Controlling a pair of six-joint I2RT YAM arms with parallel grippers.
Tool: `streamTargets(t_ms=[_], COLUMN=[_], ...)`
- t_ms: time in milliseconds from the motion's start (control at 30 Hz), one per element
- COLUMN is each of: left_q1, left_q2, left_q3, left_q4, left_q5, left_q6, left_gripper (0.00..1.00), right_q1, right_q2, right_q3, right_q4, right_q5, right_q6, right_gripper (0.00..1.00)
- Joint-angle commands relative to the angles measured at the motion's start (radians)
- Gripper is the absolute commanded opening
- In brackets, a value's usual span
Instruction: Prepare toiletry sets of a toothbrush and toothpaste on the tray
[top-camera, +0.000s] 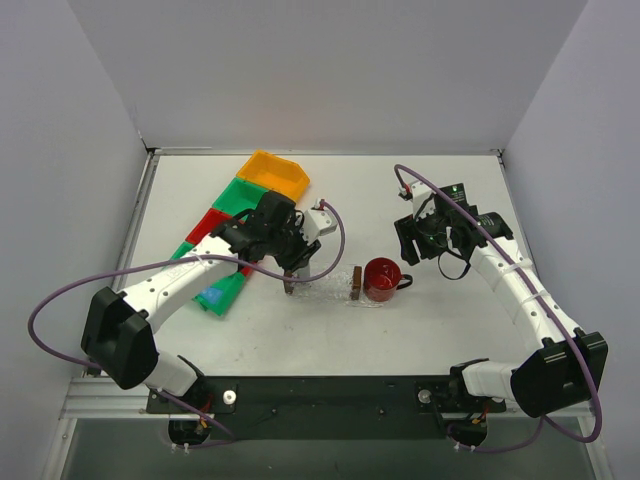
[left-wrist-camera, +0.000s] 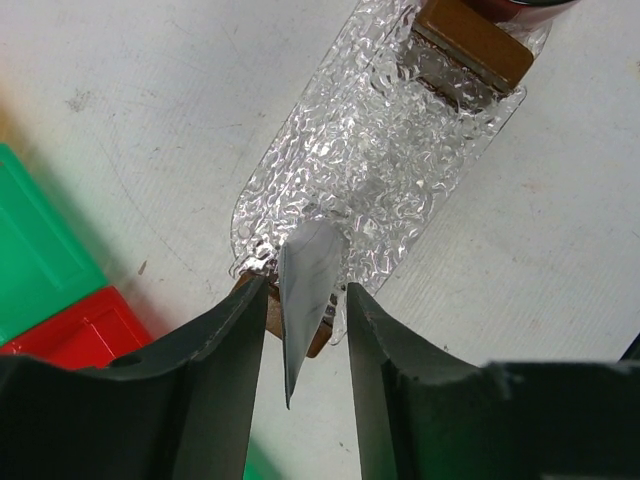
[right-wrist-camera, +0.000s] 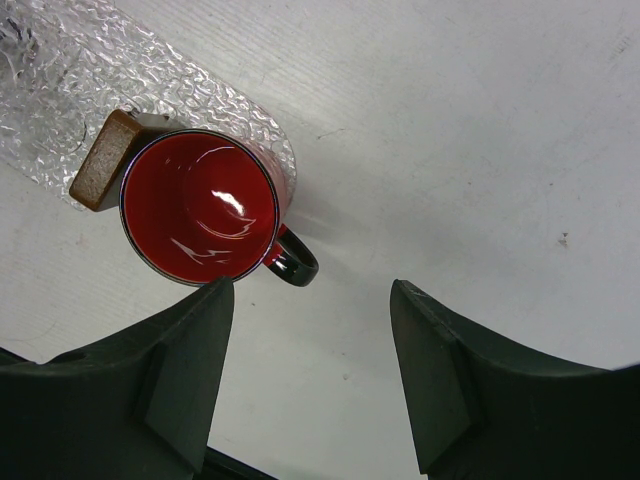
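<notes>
Pointing lengthwise at the clear tray (left-wrist-camera: 400, 130), the silver-grey toothpaste (left-wrist-camera: 310, 262) is loose between the left pincer's open fingers; the right pincer (right-wrist-camera: 312, 295) is spread empty above the white, grey-walled table (right-wrist-camera: 480, 120).

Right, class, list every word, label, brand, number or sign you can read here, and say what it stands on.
None can be read.
The silver tube shows a blank face; the red mug, the coloured bins and the clear tray carry no visible print.
</notes>
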Motion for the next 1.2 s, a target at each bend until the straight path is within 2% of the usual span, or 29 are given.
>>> streamTargets(t_ms=[0, 267, 667, 933, 1067, 1167], left_q1=[-0.004, -0.003, 0.051, 0.192, 0.343, 0.411], left_q2=[-0.045, -0.071, -0.226, -0.390, -0.418, -0.433], left_q3=[0.003, 0.026, 0.036, 0.021, 0.013, -0.006], left_q4=[0.026, 0.020, -0.006, -0.104, -0.197, -0.270], left_q5=[-0.004, -0.027, -0.024, -0.032, -0.052, -0.044], left_q6=[0.004, -0.005, -0.016, -0.007, 0.018, 0.056], left_gripper=[0.48, 0.61, 0.65, 0.65, 0.65, 0.64], right_q1=[-0.006, -0.008, -0.008, -0.008, -0.008, -0.008], right_q2=[0.003, 0.003, 0.003, 0.005, 0.007, 0.005], right_q3=[-0.006, -0.006, -0.008, -0.005, -0.006, -0.005], right_q4=[-0.002, -0.002, -0.002, -0.005, -0.004, -0.006], right_q5=[-0.017, -0.015, -0.015, -0.020, -0.025, -0.028], right_q6=[-0.005, -0.003, -0.003, -0.003, -0.005, -0.003], right_gripper=[0.59, 0.59, 0.59, 0.59, 0.59, 0.59])
